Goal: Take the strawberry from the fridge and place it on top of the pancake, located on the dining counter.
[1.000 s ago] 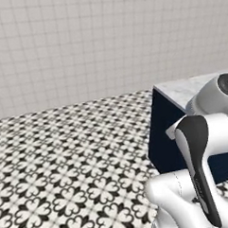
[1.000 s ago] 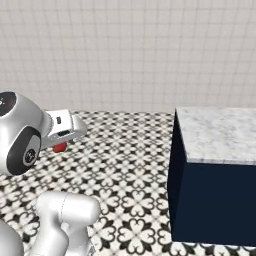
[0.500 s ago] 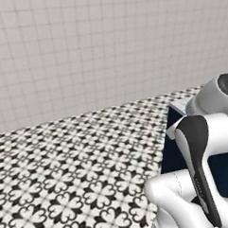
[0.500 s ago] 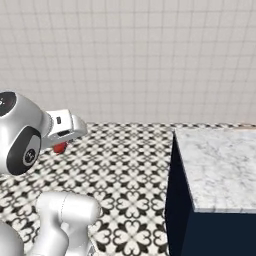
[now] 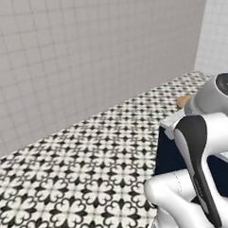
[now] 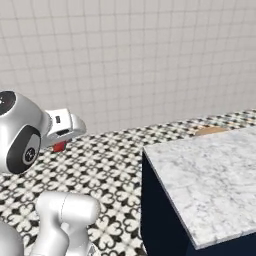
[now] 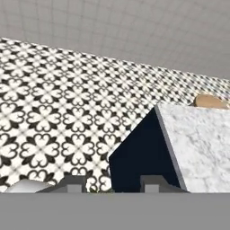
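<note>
In the right base view my gripper [image 6: 60,143] hangs at the left, over the patterned floor, shut on the strawberry [image 6: 59,147], a small red fruit showing just under the white hand. The dining counter [image 6: 210,175], white-grey marble on a navy base, lies to the right of the gripper and well apart from it. Its near corner also shows in the left base view as the dining counter [image 5: 169,121], and in the hand view as the dining counter [image 7: 197,143], beyond my dark fingertips [image 7: 150,181]. The pancake and the fridge are out of view.
A round wooden stool [image 6: 210,131] stands behind the counter's far edge, seen also as the stool [image 5: 183,101] and the stool [image 7: 210,101]. Black-and-white patterned floor [image 5: 76,165] stretches to a pale tiled wall [image 6: 130,55]. The counter's navy side [image 7: 141,157] faces the hand.
The whole scene has shifted, so the base has moved: the counter has slid left and nearer in the right base view. The arm keeps its pose, with the strawberry still in the gripper.
</note>
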{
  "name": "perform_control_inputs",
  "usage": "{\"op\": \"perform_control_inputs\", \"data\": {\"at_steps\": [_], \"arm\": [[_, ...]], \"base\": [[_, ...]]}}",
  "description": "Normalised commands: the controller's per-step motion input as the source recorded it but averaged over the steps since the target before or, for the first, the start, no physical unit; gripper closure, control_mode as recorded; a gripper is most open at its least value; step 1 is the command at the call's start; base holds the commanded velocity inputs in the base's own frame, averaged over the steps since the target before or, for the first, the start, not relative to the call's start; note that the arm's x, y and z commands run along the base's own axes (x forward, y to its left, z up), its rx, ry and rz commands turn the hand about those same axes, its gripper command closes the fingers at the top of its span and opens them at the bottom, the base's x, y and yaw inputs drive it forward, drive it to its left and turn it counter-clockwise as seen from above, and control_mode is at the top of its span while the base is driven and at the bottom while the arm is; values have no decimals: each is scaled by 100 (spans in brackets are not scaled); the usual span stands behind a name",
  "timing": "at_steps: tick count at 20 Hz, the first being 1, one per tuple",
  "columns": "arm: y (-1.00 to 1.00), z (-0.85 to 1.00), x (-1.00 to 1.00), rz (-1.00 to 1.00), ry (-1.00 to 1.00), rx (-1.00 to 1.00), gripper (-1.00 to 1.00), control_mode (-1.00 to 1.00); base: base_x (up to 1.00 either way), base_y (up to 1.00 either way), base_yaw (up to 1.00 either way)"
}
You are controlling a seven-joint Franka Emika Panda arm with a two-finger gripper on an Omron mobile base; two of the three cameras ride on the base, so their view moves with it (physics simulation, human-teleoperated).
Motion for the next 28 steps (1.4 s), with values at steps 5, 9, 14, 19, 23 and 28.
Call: {"op": "perform_control_inputs", "data": {"at_steps": [5,9,14,19,23,28], "arm": [[0,0,0,0,0,0,100,100],[0,0,0,0,0,0,100,100],[0,0,0,0,0,0,100,100],[0,0,0,0,0,0,100,100],[0,0,0,0,0,0,100,100],[0,0,0,0,0,0,100,100]], "base": [[96,10,-53],[100,54,-53],[98,69,-55],[100,67,-53],[100,65,-50],[100,62,-47]]}}
